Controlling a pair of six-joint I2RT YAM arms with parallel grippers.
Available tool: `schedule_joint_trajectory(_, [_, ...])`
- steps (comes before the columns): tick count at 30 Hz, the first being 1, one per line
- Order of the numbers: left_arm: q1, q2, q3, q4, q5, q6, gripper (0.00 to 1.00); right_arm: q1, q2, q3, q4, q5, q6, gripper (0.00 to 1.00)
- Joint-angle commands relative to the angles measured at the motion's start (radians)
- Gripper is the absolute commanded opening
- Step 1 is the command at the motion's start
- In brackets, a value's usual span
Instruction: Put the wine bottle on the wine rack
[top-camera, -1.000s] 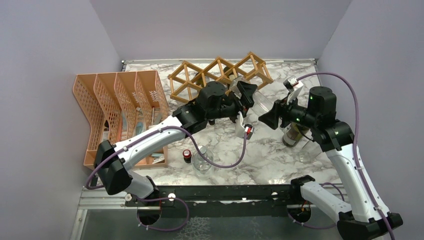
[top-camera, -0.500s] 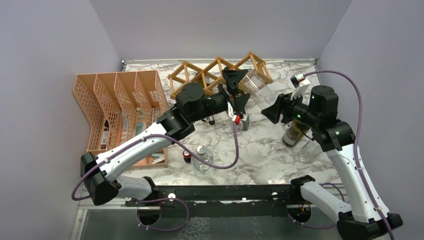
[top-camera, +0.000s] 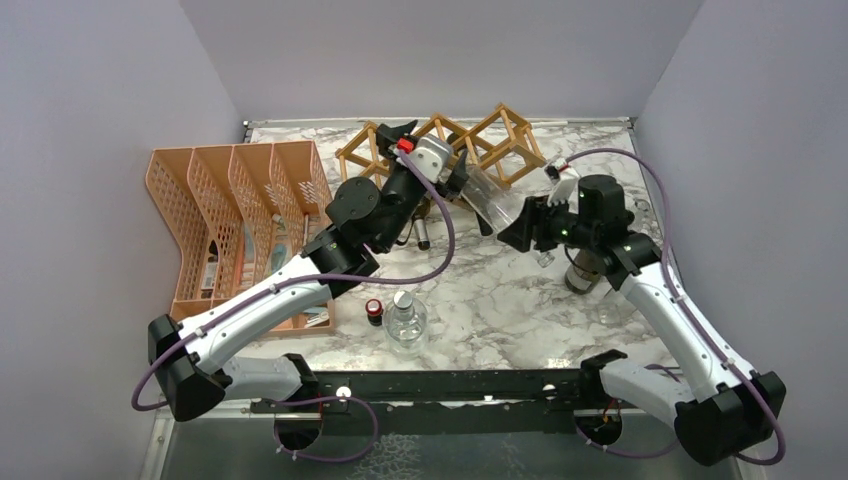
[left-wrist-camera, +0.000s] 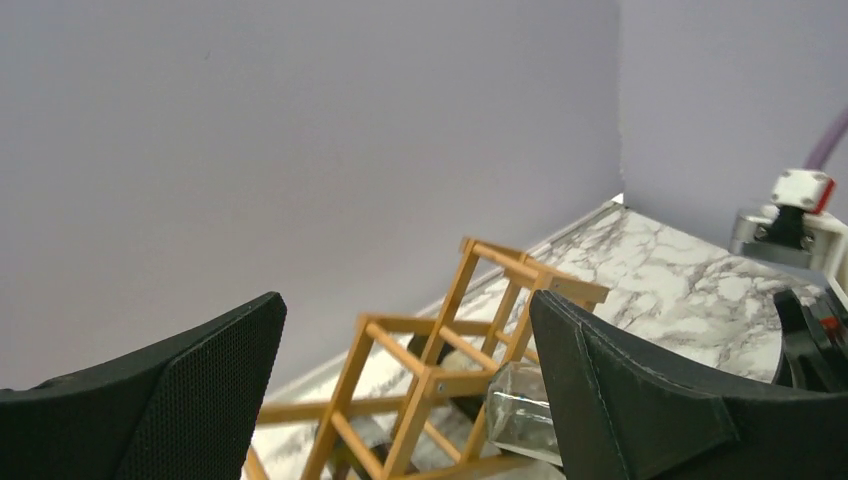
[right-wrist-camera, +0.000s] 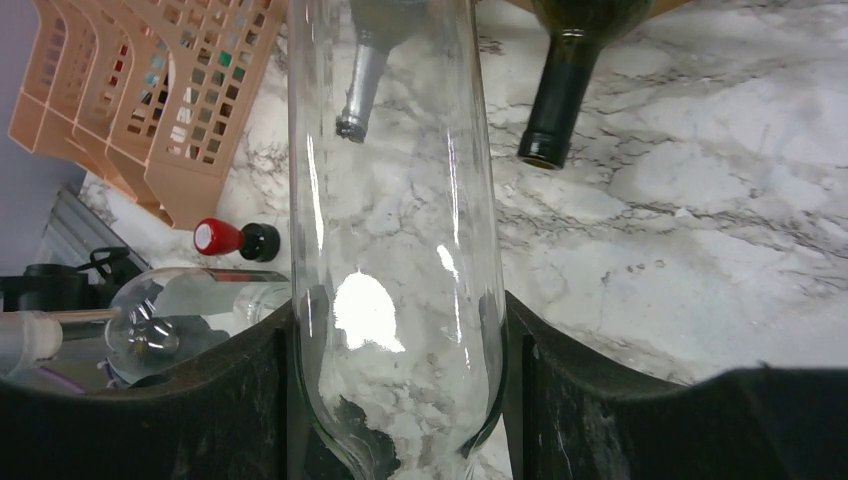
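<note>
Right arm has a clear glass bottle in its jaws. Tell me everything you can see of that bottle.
The clear bottle is colourless, see-through glass, smooth, with no label showing, and it looks empty. It is tipped over rather than upright and held off the table, with the right gripper clamped on both sides of its wide body. Its far end points at the wine rack and reaches the front slats; whether it touches them cannot be told. Its mouth shows just past the gripper's fingers, on the side away from the rack.
</note>
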Motion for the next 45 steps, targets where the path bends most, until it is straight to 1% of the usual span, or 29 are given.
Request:
schedule_joint_trajectory(1, [0.007, -0.054, -0.012, -0.149, -0.287, -0.234, 0.99, 0.101, 0.046, 0.015, 0.166, 0.059, 0.026, 0.01])
schedule_joint_trajectory(3, [0.008, -0.066, -0.007, -0.258, -0.315, -0.283, 0.99, 0.165, 0.09, 0.026, 0.176, 0.131, 0.026, 0.01])
schedule_joint_trajectory(4, [0.008, -0.084, -0.004, -0.355, -0.317, -0.324, 0.99, 0.206, 0.111, 0.034, 0.177, 0.168, 0.025, 0.01])
schedule_joint_trajectory(6, [0.008, -0.144, -0.034, -0.44, -0.317, -0.385, 0.99, 0.252, 0.151, 0.052, 0.173, 0.245, 0.021, 0.01])
schedule_joint_trajectory(7, [0.008, -0.184, -0.067, -0.445, -0.319, -0.395, 0.99, 0.265, 0.169, 0.057, 0.173, 0.27, 0.019, 0.01])
schedule_joint_trajectory(9, [0.009, -0.261, -0.131, -0.434, -0.332, -0.394, 0.99, 0.278, 0.202, 0.064, 0.172, 0.305, 0.026, 0.01])
schedule_joint_trajectory(11, [0.009, -0.314, -0.164, -0.428, -0.343, -0.398, 0.99, 0.283, 0.223, 0.065, 0.184, 0.33, 0.038, 0.01])
schedule_joint_trajectory(15, [0.009, -0.366, -0.198, -0.413, -0.341, -0.395, 0.99, 0.297, 0.243, 0.059, 0.226, 0.362, 0.068, 0.01])
schedule_joint_trajectory(28, [0.009, -0.368, -0.241, -0.389, -0.31, -0.378, 0.99, 0.319, 0.267, 0.053, 0.305, 0.444, 0.197, 0.01])
schedule_joint_trajectory(33, [0.009, -0.369, -0.245, -0.383, -0.3, -0.377, 0.99, 0.329, 0.306, 0.057, 0.377, 0.487, 0.252, 0.01])
schedule_joint_trajectory(38, [0.009, -0.377, -0.262, -0.365, -0.287, -0.375, 0.99, 0.336, 0.364, 0.061, 0.504, 0.5, 0.307, 0.01])
schedule_joint_trajectory(45, [0.009, -0.371, -0.256, -0.367, -0.269, -0.384, 0.99, 0.338, 0.443, 0.084, 0.633, 0.587, 0.373, 0.01])
